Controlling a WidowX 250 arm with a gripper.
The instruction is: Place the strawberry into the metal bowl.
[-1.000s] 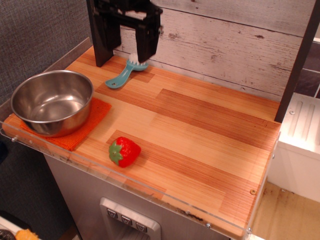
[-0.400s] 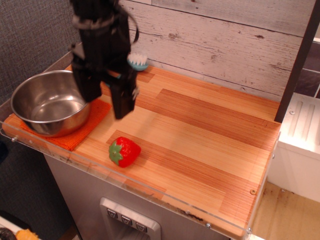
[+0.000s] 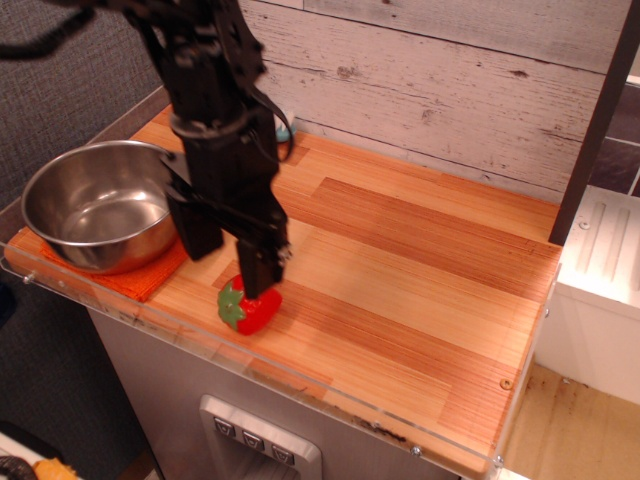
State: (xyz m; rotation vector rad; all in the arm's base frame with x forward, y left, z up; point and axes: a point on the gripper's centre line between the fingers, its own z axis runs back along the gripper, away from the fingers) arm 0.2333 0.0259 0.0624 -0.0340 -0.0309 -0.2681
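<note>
The red strawberry (image 3: 248,310) with its green cap lies on the wooden counter near the front edge. My black gripper (image 3: 232,262) is low just above and behind it, fingers apart; the right finger (image 3: 262,268) covers the strawberry's top and the left finger (image 3: 200,232) stands to its upper left. Whether the fingers touch the strawberry is unclear. The metal bowl (image 3: 60,190) sits empty on an orange cloth mat (image 3: 130,282) at the left end of the counter, just left of the gripper.
A teal brush (image 3: 284,131) lies by the back wall, mostly hidden behind my arm. The wooden counter (image 3: 420,270) has a clear plastic lip along its front edge. A plank wall rises behind and a dark post (image 3: 595,130) stands at the right.
My gripper has come from the back wall near the brush, forward and down, to just over the strawberry. The strawberry and bowl have not moved.
</note>
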